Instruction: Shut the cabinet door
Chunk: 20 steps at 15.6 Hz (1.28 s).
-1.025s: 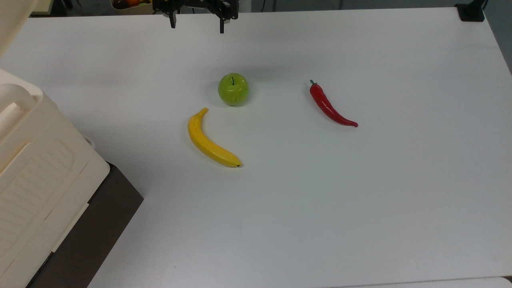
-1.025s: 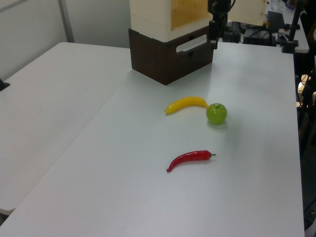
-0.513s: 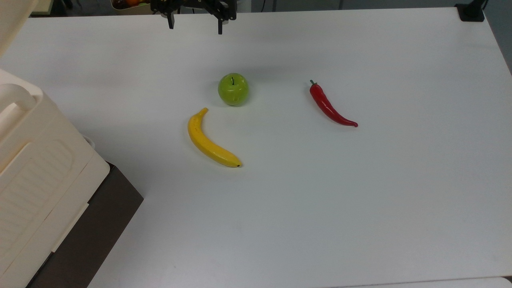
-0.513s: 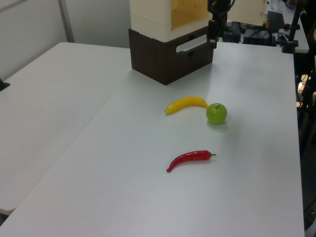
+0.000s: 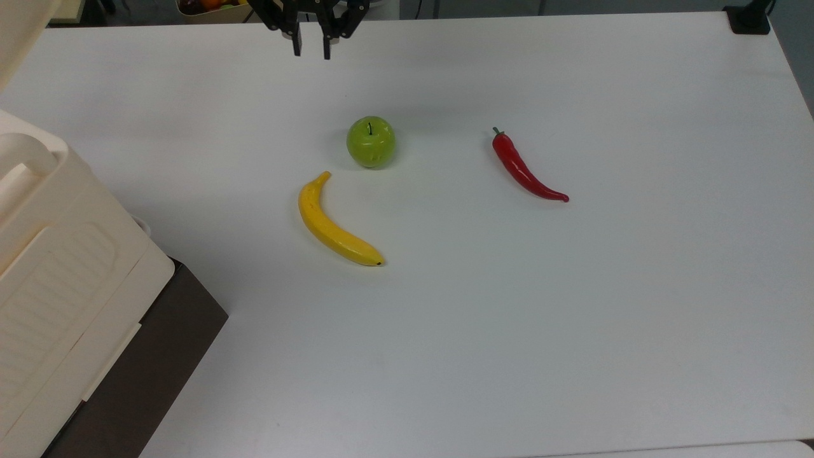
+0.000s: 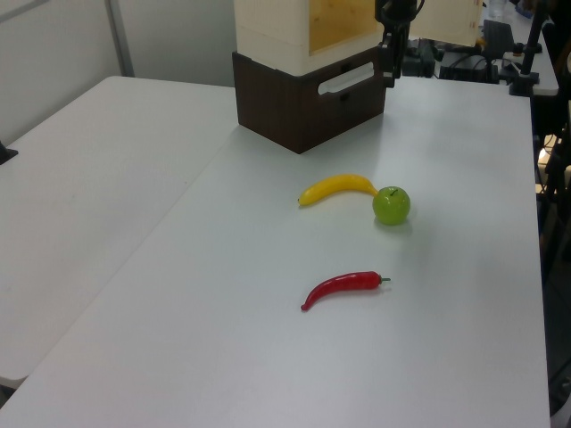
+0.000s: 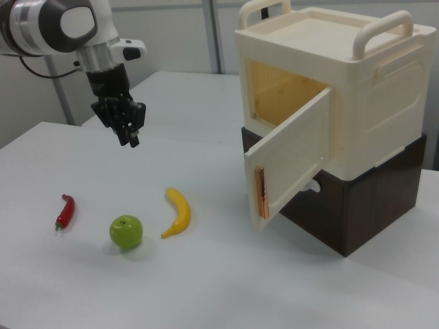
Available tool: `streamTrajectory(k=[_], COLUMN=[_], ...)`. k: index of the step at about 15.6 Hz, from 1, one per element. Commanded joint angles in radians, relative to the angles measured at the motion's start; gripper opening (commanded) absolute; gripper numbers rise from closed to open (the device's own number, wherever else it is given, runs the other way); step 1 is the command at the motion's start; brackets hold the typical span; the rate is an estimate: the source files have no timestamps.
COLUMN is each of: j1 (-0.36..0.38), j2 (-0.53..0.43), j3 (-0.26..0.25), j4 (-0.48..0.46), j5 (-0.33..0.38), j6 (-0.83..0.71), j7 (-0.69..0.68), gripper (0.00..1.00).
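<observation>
While the cabinet door [image 7: 293,157] is hanging ajar off the cabinet [image 7: 357,103] at the bench [image 5: 572,318] corner | gripper [image 7: 130,135] is hovering above the bench, jaws nearly together, holding nothing | door is lying well apart toward the right view's right, past the banana [image 7: 178,212], its free edge facing the gripper.

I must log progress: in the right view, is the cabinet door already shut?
No, the cabinet door stands swung outward, showing the cabinet interior.
</observation>
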Motion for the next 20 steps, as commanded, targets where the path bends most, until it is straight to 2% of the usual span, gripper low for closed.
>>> streamTrajectory(k=[1, 5, 8, 13, 18, 20], j1=[0.003, -0.048, -0.117, -0.221, -0.316, -0.347], j2=[-0.020, -0.026, -0.028, -0.025, -0.023, -0.028], j3=[-0.012, -0.015, -0.018, -0.021, -0.050, -0.072], j4=[-0.020, 0.012, 0.036, 0.153, 0.234, 0.239], j5=[0.019, 0.016, 0.016, 0.015, 0.013, 0.013], j6=[0.020, 0.012, 0.017, 0.027, 0.032, 0.093], j7=[-0.003, -0.004, -0.004, 0.014, -0.004, -0.004], gripper=[0.00, 0.00, 0.00, 0.00, 0.00, 0.00])
